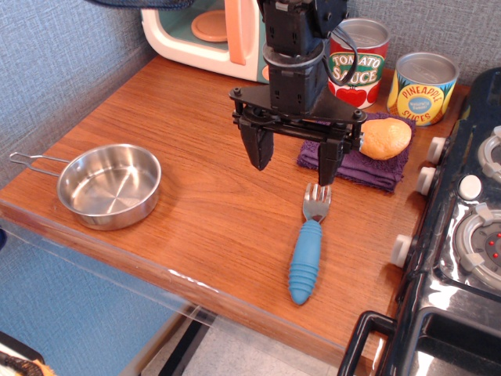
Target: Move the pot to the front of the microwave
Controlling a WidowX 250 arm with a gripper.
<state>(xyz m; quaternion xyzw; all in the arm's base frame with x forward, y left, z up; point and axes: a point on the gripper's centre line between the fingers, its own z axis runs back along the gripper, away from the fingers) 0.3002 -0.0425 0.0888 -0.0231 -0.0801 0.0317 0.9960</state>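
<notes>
The pot (109,185), a small shallow shiny steel pan with a thin wire handle pointing left, sits near the front left corner of the wooden counter (196,117). The microwave (205,35), white with a teal front and an orange plate inside, stands at the back left with its door closed. My gripper (295,164) hangs open and empty over the middle of the counter, to the right of the pot and well apart from it. Its fingers point down.
A blue-handled fork (308,247) lies just below the gripper. A purple cloth (368,166) with a toy chicken drumstick (385,138) lies to the right. A tomato sauce can (359,66) and a pineapple can (423,88) stand behind. A black stove (462,235) borders the right edge.
</notes>
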